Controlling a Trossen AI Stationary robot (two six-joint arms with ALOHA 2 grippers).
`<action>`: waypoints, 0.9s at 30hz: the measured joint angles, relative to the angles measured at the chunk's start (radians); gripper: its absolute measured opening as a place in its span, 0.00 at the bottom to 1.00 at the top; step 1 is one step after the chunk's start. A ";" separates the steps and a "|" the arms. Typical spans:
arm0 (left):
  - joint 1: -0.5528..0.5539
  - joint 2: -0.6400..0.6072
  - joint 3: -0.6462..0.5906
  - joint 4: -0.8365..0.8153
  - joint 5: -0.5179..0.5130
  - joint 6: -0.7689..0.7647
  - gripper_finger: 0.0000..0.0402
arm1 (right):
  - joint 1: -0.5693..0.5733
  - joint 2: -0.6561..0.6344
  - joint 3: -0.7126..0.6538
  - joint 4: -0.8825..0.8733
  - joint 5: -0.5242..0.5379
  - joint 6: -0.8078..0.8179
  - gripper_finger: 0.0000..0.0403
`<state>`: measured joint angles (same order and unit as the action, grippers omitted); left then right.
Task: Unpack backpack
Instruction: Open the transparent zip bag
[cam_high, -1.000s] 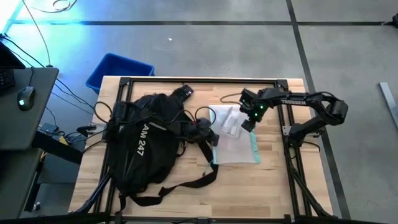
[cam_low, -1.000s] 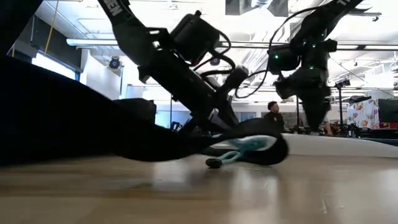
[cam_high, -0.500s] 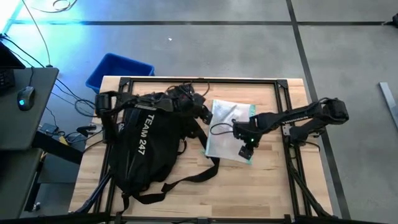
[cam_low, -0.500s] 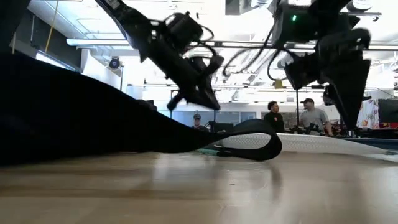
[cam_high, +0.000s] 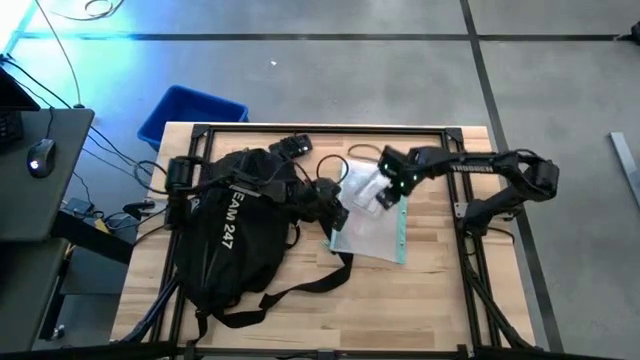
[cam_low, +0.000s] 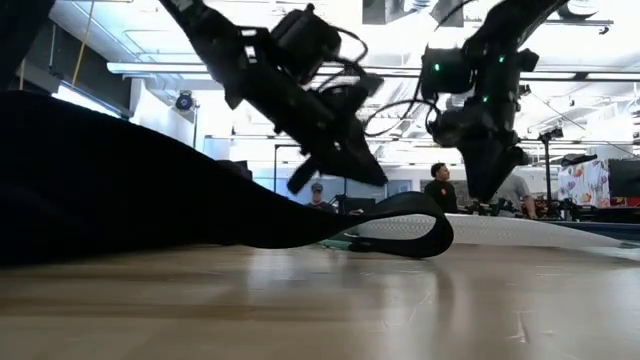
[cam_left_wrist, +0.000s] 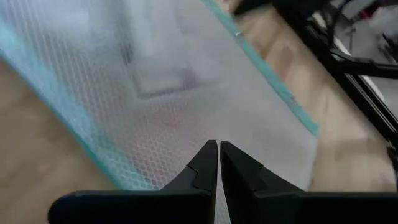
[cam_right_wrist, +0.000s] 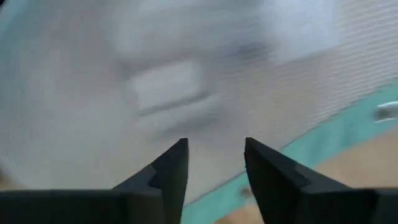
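The backpack (cam_high: 235, 240) lies flat on the left half of the tabletop (cam_high: 440, 300), its lettered side up and its long straps trailing toward the near edge. One item is already out of it: a translucent mesh pouch (cam_high: 372, 225) with teal edging rests on the wood just beside the backpack's right side, with pale flat things showing through the mesh. Judging by that, the unpacking is under way but not plainly finished; whether anything remains inside the backpack cannot be told, since its opening is hidden under dark fabric and the left arm. The left gripper (cam_left_wrist: 217, 163) hangs over the near corner of the pouch, right by the backpack's edge, its fingers clenched together with nothing between them. The right gripper (cam_right_wrist: 214, 163) hovers over the pouch's far end, fingers parted a little; the wrist view shows mesh beyond the gap but no clear pinch, so I cannot tell whether it grips the pouch. What is left, likely, is parking the pouch clear and checking the backpack for more.
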<state>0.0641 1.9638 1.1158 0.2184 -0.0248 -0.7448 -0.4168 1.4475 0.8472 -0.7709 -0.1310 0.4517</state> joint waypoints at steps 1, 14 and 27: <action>-0.001 0.016 0.000 0.017 -0.008 -0.022 0.00 | -0.022 0.004 -0.014 0.009 0.000 -0.013 0.23; 0.099 0.057 0.001 -0.046 -0.059 0.039 0.00 | 0.128 0.025 -0.214 0.085 -0.091 0.124 0.00; 0.213 -0.062 0.000 -0.117 0.326 0.207 0.00 | 0.551 -0.181 -0.192 0.085 -0.262 0.538 0.00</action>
<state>0.2767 1.9017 1.1160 0.1010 0.3013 -0.5383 0.1340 1.2665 0.6554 -0.6860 -0.3933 0.9896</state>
